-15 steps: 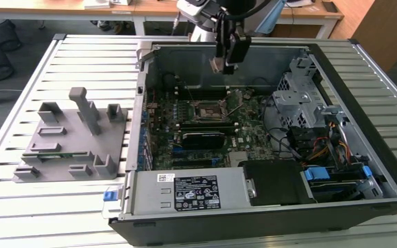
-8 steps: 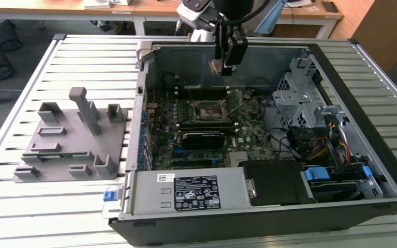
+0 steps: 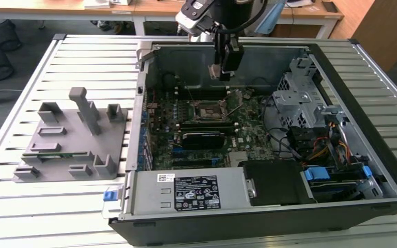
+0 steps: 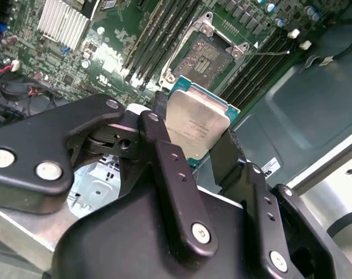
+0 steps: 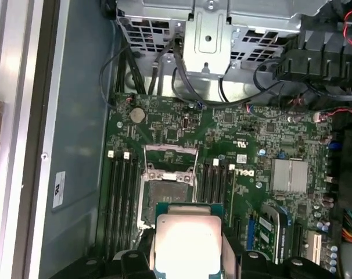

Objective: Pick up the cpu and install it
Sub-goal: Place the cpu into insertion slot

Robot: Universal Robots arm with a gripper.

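Note:
The cpu [image 4: 196, 119], a flat square chip with a silver top and a thin green rim, sits between the black fingers of my gripper [image 4: 193, 145], which is shut on its two opposite edges. In the first wrist view the cpu [image 5: 187, 235] hangs in the air just beside the open cpu socket [image 5: 169, 189] on the green motherboard [image 5: 245, 133], with its lid frame raised. In the exterior view my gripper [image 3: 224, 72] hovers inside the open computer case [image 3: 392, 170], above and slightly behind the socket [image 3: 209, 110].
Memory slots [image 5: 121, 197] flank the socket on both sides. A black block [image 3: 202, 138] lies on the board in front of the socket. A drive cage [image 3: 299, 93] and cables [image 3: 319, 147] fill the exterior view's right. A grey fixture [image 3: 71, 142] stands on the slatted table [image 3: 81, 57].

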